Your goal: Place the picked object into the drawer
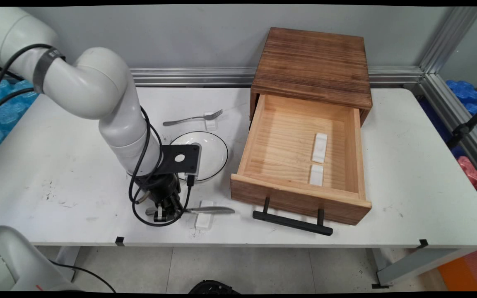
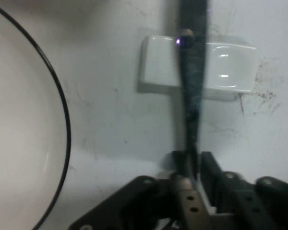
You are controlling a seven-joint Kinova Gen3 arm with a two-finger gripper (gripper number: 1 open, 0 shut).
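My gripper (image 1: 165,213) is down at the table's near edge, left of the drawer. Its fingers (image 2: 207,165) are shut on the handle end of a metal knife (image 1: 213,210). The knife lies flat, its blade pointing right across a small white rest (image 1: 203,221). In the hand view the knife (image 2: 192,96) runs up from between the jaws and over the white rest (image 2: 230,69). A white plate with a black rim (image 1: 213,151) sits just behind the gripper, and its edge (image 2: 19,134) fills the left of the hand view.
A fork (image 1: 193,118) lies on its own white rest (image 1: 210,121) behind the plate. A wooden cabinet (image 1: 313,66) stands at the back right, its drawer (image 1: 296,194) pulled open with a black handle (image 1: 292,222). Two white rests (image 1: 319,147) lie inside.
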